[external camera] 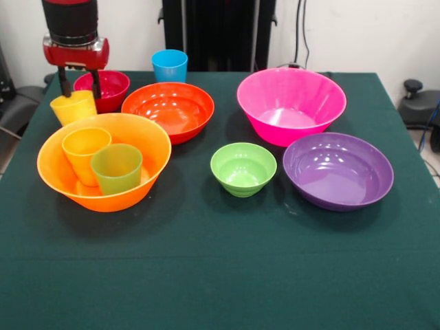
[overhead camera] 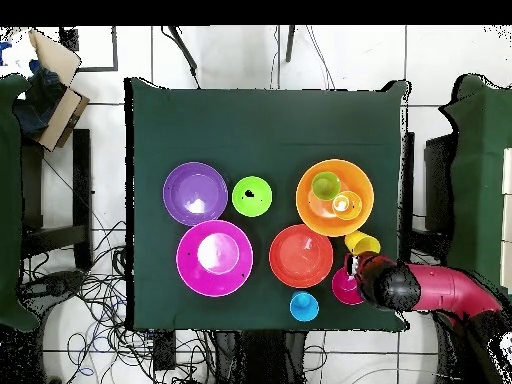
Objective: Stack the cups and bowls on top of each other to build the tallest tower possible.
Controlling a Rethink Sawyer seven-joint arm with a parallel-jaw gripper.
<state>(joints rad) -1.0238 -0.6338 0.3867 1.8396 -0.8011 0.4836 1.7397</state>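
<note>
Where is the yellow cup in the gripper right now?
In the front view, the yellow cup hangs tilted at the left, held between the gripper's fingers, just behind the large orange bowl and in front of the small crimson bowl.

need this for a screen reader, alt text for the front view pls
A red and black gripper holds a tilted yellow cup beside a big orange bowl that has another yellow cup and a green cup in it. Five more bowls and a blue cup stand on the green table.
</note>
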